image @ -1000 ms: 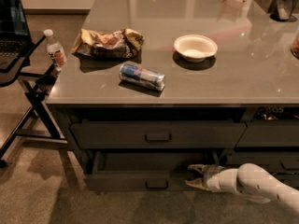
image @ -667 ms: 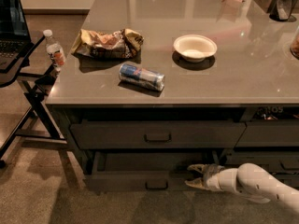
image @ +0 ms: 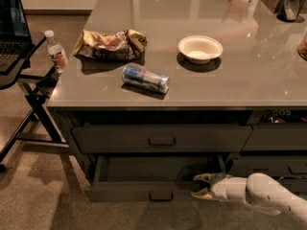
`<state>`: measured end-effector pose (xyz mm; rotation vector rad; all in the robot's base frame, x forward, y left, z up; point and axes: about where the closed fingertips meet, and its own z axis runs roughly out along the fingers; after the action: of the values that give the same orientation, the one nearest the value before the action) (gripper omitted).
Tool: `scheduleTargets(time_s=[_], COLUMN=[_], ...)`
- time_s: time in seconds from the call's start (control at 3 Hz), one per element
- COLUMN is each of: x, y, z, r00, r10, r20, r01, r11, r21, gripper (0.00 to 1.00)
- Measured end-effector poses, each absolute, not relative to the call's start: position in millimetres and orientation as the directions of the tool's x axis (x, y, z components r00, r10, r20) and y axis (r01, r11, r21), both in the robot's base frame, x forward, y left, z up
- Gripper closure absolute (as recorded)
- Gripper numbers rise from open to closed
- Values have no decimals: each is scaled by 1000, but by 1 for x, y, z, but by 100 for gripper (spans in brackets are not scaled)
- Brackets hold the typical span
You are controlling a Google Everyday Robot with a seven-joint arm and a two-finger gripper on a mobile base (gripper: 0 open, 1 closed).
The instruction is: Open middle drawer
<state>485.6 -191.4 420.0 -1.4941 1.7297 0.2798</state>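
A grey counter (image: 249, 80) fills the view from above, with its drawers along the near face. The middle drawer (image: 124, 191) sits at 6 o'clock, under the taller top drawer (image: 115, 139), which is flush and closed. The middle drawer stands pulled out toward the viewer, so its dark inside and paler rims show behind the flat front. Its small black pull (image: 160, 195) is at the centre of the front, with nothing touching it.

A white arm (image: 259, 195) reaches in low from 4 o'clock. The gripper (image: 203, 186) is at 5 o'clock, at the right end of the drawer front, to the right of the pull. Its fingers (image: 205, 178) are spread moderately, one above the front's top rim and one before its face. This looks like a hook over the edge for hauling. They do not pinch the panel.

On the counter a crumpled bag (image: 110, 43) lies at 11 o'clock, a can (image: 145, 78) lies on its side near the centre, and a bowl (image: 200, 48) sits at 1 o'clock. All are well away from the work below.

The opening looks largely done.
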Motion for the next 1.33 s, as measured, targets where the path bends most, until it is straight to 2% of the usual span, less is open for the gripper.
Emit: scheduleTargets(time_s=[0.33,0.67,1.0,1.33], x=[486,486,485,471], y=[-191,-191,-191,-197], z=[420,420,420,412], r00=[34,34,34,13], r10=[-723,-723,-723,-726], r20=[-690,-690,-690,-688], r01=[-904,-904,-904,-910], r11=[273,273,273,276], r21=[-330,-330,-330,-309], gripper=[57,61,84,100])
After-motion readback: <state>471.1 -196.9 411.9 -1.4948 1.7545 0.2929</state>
